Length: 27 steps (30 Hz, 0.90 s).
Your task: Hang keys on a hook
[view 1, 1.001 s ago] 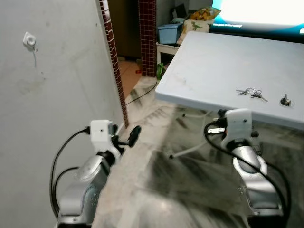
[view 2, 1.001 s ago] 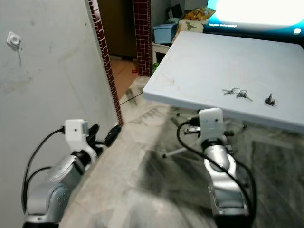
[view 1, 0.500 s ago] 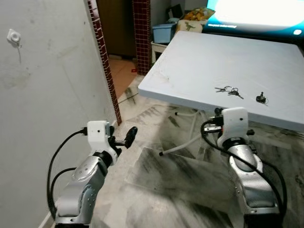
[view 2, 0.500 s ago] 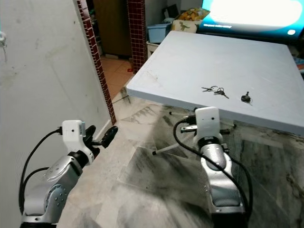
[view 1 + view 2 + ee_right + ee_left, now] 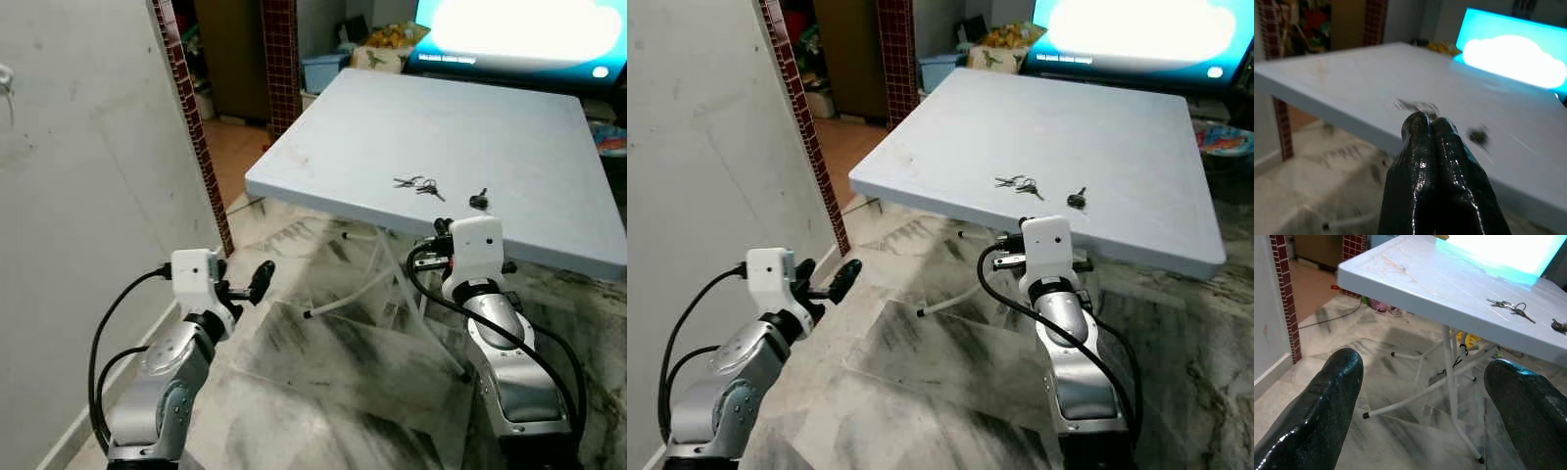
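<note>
A bunch of keys lies on the white folding table, with a single dark key just to its right. A small white hook sits high on the grey wall at the far left edge. My left gripper is open and held just above table height, left of the table, its fingers wide apart. The right gripper is shut with nothing in it, above the table's near edge; the keys lie beyond its tips. Its wrist block hides it in the head views.
A red brick pillar ends the grey wall, with a doorway behind it. Thin white table legs cross under the table over marble floor. A bright screen and a blue bin stand at the back.
The camera has moved: the whole scene slid left and the table looks farther away, the hook now at the frame's edge. Both arms keep the same pose.
</note>
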Tool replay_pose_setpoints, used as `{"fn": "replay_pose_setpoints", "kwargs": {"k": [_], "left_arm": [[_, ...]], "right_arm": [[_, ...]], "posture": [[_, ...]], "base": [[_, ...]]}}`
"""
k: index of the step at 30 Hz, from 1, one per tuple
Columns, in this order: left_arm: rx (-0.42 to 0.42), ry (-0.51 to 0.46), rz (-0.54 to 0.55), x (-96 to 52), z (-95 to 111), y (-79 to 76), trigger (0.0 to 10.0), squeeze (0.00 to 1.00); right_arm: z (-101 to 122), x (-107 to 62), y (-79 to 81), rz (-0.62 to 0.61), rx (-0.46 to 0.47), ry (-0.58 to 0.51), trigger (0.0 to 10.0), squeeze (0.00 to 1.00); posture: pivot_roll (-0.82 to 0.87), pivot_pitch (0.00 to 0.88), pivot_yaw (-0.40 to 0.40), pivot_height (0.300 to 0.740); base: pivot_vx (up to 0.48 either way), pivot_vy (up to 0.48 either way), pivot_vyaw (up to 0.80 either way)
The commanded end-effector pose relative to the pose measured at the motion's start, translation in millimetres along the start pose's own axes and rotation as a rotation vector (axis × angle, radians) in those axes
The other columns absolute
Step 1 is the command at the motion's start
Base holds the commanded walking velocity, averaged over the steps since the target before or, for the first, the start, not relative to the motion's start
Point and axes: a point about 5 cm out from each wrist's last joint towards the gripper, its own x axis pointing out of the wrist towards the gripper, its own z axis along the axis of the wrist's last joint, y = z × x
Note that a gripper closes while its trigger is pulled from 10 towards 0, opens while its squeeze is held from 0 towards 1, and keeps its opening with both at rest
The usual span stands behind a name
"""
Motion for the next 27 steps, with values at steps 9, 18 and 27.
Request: {"fn": "replay_pose_setpoints", "kwargs": {"k": [9, 18, 27], "left_arm": [[0.055, -0.019, 0.017, 2.7, 8, 2.6, 10.0, 0.00], [0.040, -0.038, 0.061, 4.9, 18, 15.7, 10.0, 0.00], [0.024, -0.046, -0.005, 3.8, 16, 7.2, 10.0, 0.00]], "right_arm": [[4, 1.5, -1.0, -0.002, 0.004, -0.014, 10.0, 0.00], [5, 3.2, -0.1, 0.003, 0.010, -0.010, 10.0, 0.00], [4, 1.9, 0.7, 0.001, 0.010, -0.009, 10.0, 0.00]], "posture": [[-0.04, 0.017, 0.045, 0.740], [-0.04, 0.021, 0.047, 0.740], [-0.04, 0.025, 0.051, 0.740]], "base": [[0.000, 0.000, 0.00], [0.000, 0.000, -0.60], [0.093, 0.000, -0.80]]}}
